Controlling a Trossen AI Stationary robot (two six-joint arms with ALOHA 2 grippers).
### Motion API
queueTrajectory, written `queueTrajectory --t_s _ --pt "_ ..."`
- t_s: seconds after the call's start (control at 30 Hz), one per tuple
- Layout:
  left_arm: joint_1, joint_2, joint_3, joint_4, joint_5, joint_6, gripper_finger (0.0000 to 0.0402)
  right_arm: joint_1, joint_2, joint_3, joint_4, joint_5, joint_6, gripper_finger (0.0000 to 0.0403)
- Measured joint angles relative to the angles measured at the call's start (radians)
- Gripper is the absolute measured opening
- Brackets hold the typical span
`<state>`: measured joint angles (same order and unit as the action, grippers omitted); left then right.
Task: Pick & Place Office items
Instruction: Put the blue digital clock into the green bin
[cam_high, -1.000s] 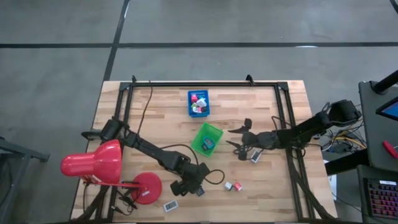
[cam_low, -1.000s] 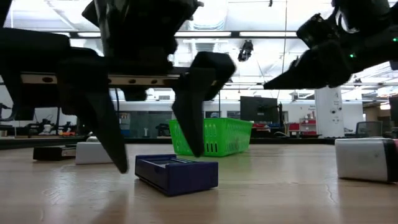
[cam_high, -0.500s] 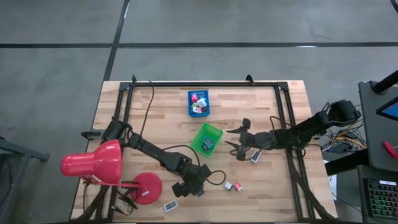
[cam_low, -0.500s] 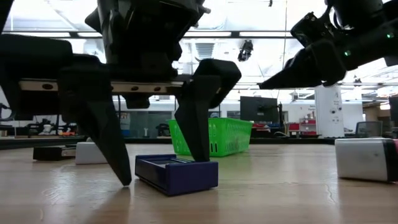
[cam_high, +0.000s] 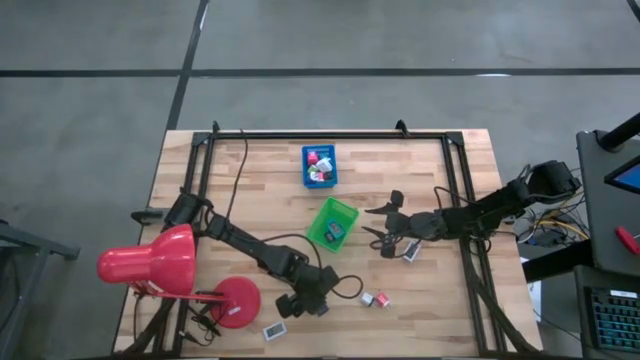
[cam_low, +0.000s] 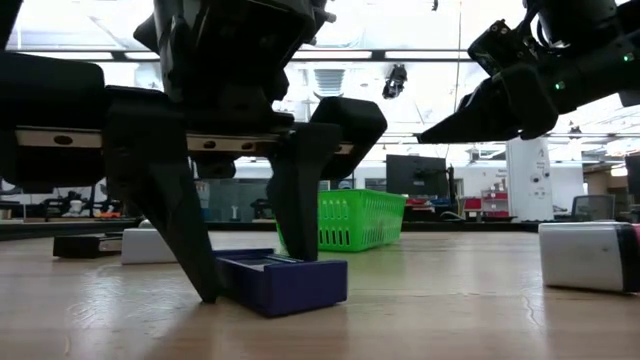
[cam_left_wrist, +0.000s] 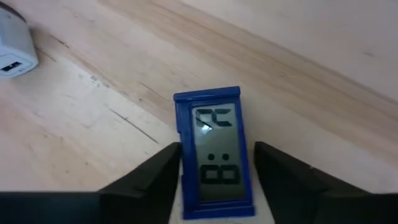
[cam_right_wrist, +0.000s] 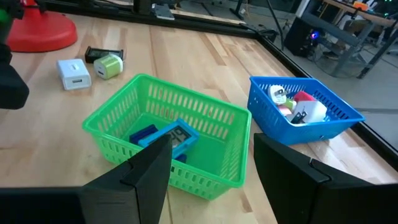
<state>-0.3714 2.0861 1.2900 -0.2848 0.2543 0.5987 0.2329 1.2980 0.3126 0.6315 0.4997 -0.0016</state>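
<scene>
Between left pincer (cam_left_wrist: 214, 180) fingers, blue clock (cam_left_wrist: 214, 152) lengthwise

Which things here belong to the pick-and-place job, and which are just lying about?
Job: blue display piece under the left gripper; white charger cube; green basket; blue tray. Right gripper waits near basket.
Lying about: red desk lamp.

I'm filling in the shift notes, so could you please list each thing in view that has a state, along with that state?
Left end effector: on the table, fingers either side of the blue clock.
Blue clock: lying flat, display up.
Right end effector: open, empty, above the table.
Green basket: upright, holding items.
Blue basket: upright, holding items.
</scene>
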Motion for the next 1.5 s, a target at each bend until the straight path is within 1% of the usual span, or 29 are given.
queueTrajectory --t_s 0.1,0.17,1.13,1.5 --pt "0.000 0.000 0.000 0.001 -0.001 0.000 0.0158 0.000 0.000 0.000 0.000 0.000 0.002 0.0221" --pt "0.001 0.000 0.000 0.010 -0.015 0.001 0.0136 0.000 0.000 0.000 0.001 0.000 0.002 0.0221" --pt "0.009 -0.011 -0.003 -0.011 -0.038 0.000 0.0136 0.000 0.000 0.000 0.001 -0.002 0.002 0.0221" --pt "0.009 -0.013 -0.003 -0.016 -0.039 0.038 0.0136 0.000 0.000 0.000 0.001 -0.002 0.002 0.0221"
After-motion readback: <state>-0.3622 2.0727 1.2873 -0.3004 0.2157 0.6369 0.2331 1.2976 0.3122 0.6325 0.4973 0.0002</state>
